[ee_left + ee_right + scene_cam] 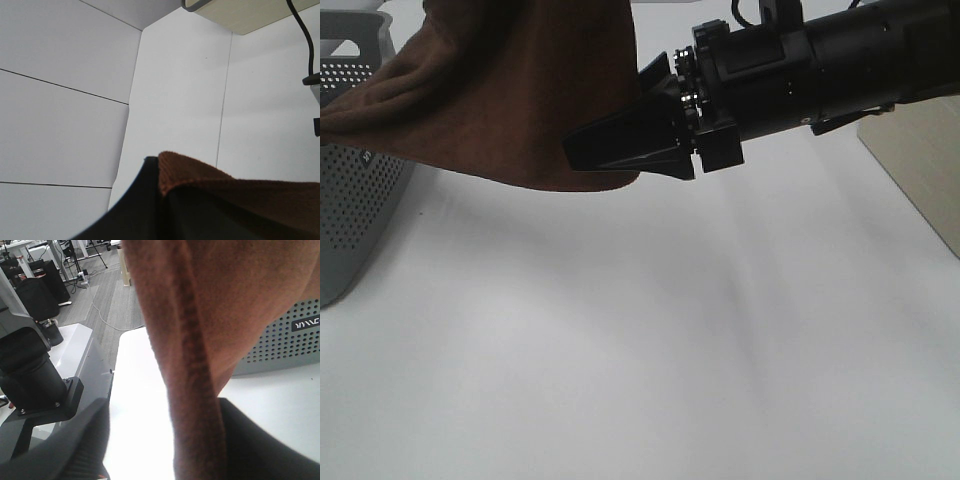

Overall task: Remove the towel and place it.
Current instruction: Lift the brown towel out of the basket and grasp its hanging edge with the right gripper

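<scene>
The dark reddish-brown towel (520,90) hangs from above the frame at the back left, draping over the grey perforated basket (350,180). My left gripper (162,187) is out of the exterior high view; in the left wrist view it is shut on a fold of the towel (240,192). My right gripper (604,112) reaches in from the right at the towel's hanging right edge. In the right wrist view its two fingers stand apart on either side of the towel's hem (192,365). White table shows between the hem and one finger (60,450).
The basket (280,335) stands at the table's left edge. A pale wooden box (920,170) sits at the right edge. The white table (650,350) stretches across the front. Beyond the table's end is a floor with cables and another black arm base (30,375).
</scene>
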Robot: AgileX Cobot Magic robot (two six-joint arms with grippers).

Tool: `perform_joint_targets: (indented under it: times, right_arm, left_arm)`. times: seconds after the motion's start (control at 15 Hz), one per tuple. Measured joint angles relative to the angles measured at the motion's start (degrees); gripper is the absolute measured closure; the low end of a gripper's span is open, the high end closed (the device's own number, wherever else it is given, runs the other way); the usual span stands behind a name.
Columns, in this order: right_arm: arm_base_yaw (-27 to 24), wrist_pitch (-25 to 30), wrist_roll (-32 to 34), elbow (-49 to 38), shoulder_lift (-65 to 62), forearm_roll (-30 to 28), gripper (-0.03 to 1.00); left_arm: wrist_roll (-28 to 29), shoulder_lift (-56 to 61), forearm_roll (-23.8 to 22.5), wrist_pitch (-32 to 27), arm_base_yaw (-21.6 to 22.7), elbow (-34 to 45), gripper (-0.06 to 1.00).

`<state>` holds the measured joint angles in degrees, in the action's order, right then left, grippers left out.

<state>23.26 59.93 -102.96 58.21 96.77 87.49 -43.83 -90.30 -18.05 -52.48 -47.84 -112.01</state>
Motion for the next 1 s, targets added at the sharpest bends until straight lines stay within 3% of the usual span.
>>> perform_joint_targets:
  times: [0.27,0.53,0.67,0.87,1.0]
  right_arm:
    - [0.00,-0.92,0.23,0.00,0.00,-0.74,0.61]
    - [0.00,-1.49,1.55,0.00,0.00,-3.44,0.96]
    - [0.00,-2.18,4.18,0.00,0.00,-4.70,0.96]
    - [0.00,-5.84,14.50,0.00,-1.49,-6.93,0.96]
    - [0.00,-9.40,22.40,1.49,-3.84,-11.86,0.96]
  left_arm:
    - [0.80,-0.17,0.00,0.00,0.00,0.00,0.94]
    - [1.95,-0.17,0.00,0.00,0.00,0.00,0.94]
    - [2.98,-0.17,0.00,0.00,0.00,0.00,0.94]
    - [4.35,-0.23,0.74,0.00,0.00,0.00,0.94]
    - [4.41,-0.23,1.72,0.00,0.00,0.00,0.94]
